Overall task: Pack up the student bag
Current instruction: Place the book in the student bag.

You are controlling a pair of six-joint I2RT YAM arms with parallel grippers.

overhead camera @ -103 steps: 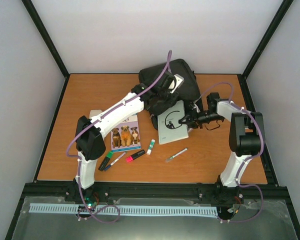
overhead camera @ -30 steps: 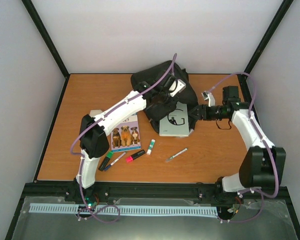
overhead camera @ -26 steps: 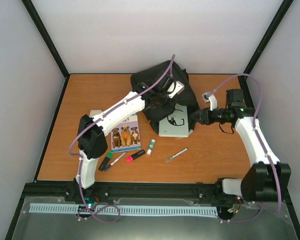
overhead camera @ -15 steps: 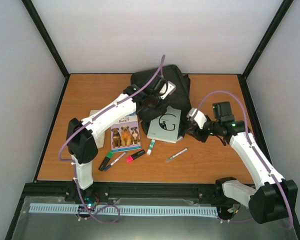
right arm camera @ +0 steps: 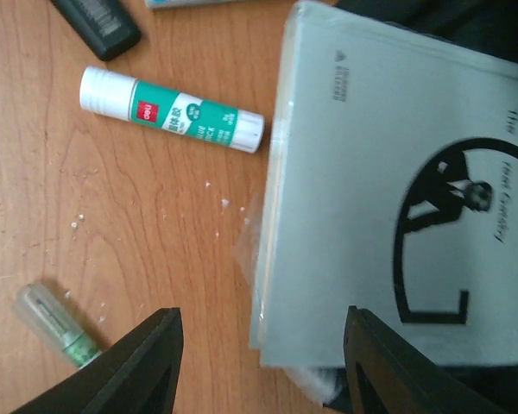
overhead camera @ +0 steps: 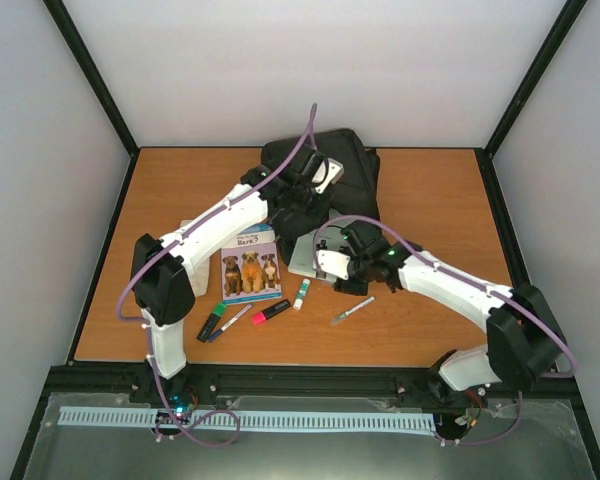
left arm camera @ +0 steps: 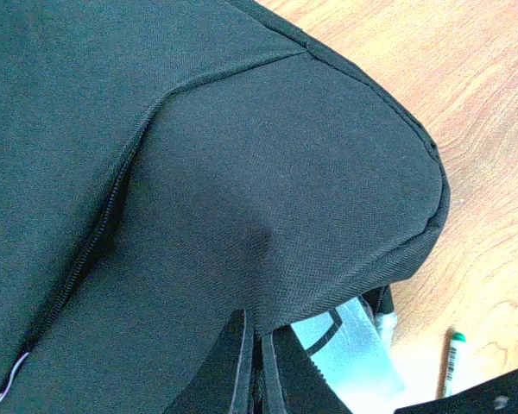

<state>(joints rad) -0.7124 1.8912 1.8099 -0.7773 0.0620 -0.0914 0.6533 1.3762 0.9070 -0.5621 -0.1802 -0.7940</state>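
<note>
The black student bag [overhead camera: 352, 165] lies at the back middle of the table and fills the left wrist view [left arm camera: 198, 155]. My left gripper [overhead camera: 298, 208] [left arm camera: 257, 366] is shut on the fabric at the bag's near edge and holds it raised. A grey book [overhead camera: 302, 258] [right arm camera: 397, 198] lies with its far end under that raised edge, and it also shows beneath the fabric [left arm camera: 345, 345]. My right gripper [overhead camera: 332, 270] [right arm camera: 268, 362] hovers open above the book's near corner. One finger is over the wood and the other over the cover.
A green-and-white glue stick [overhead camera: 302, 293] [right arm camera: 171, 121] lies just in front of the book. A pen [overhead camera: 352, 310] lies in front of it. A dog-cover book [overhead camera: 250, 265], a red highlighter [overhead camera: 270, 312] and two markers [overhead camera: 215, 322] lie to the front left.
The right arm swung from the book's right side round to its near corner. The grey book slid left. The left gripper shifted left with the bag's fabric.
</note>
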